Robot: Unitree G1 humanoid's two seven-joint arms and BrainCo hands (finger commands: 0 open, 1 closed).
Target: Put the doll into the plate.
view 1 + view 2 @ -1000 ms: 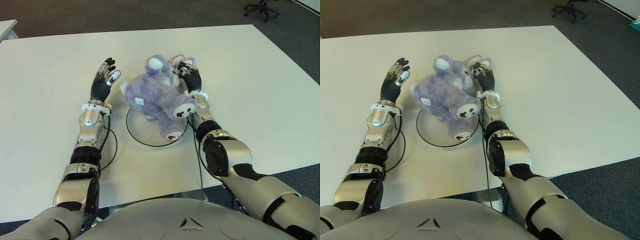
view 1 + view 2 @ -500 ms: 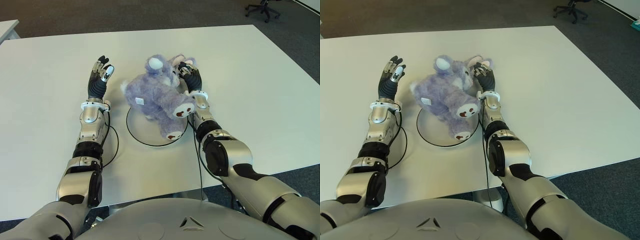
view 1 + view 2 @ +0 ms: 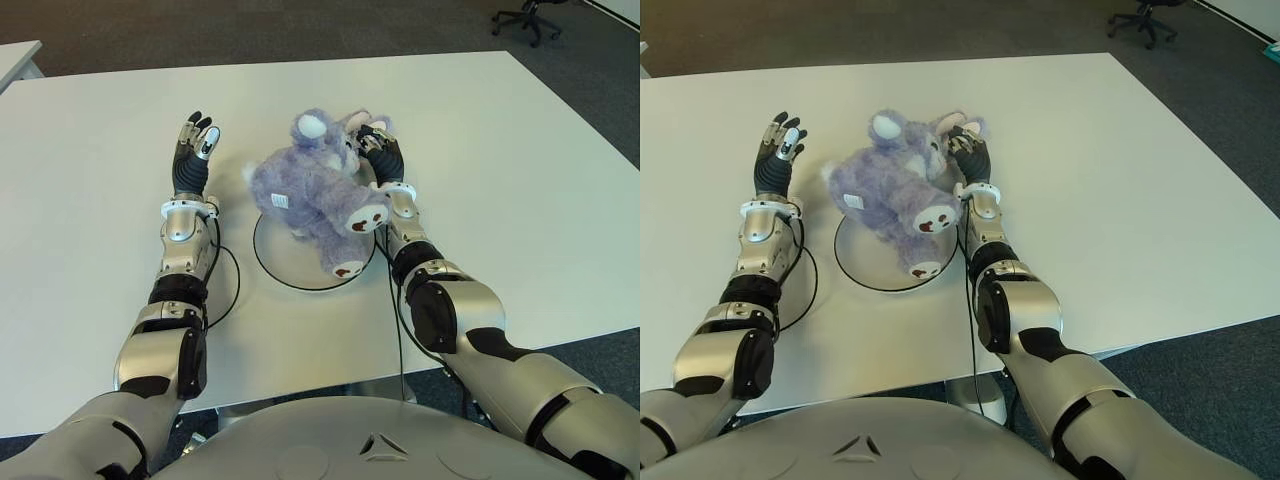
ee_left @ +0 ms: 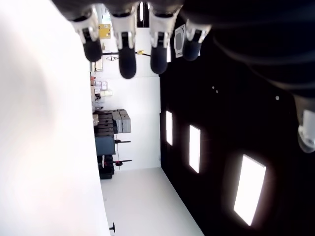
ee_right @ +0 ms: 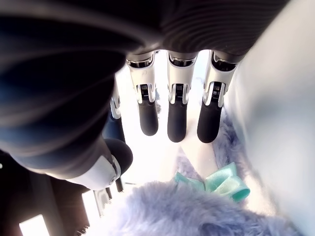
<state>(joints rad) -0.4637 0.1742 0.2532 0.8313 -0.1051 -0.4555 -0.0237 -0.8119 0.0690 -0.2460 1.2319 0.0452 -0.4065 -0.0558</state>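
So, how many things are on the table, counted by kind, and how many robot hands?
Purple plush doll: 1
White plate with dark rim: 1
Robot hands: 2, the left hand open beside the doll, the right hand against the doll's head
Total: 4

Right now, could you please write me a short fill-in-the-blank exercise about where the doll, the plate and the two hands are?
1. The purple doll lies on the white ____, covering most of it.
2. The right hand is against the doll's ____.
3. The left hand is apart from the doll, its fingers ____ and holding nothing.
4. Both hands and the plate are over a white ____.

Missing words: plate; head; open; table
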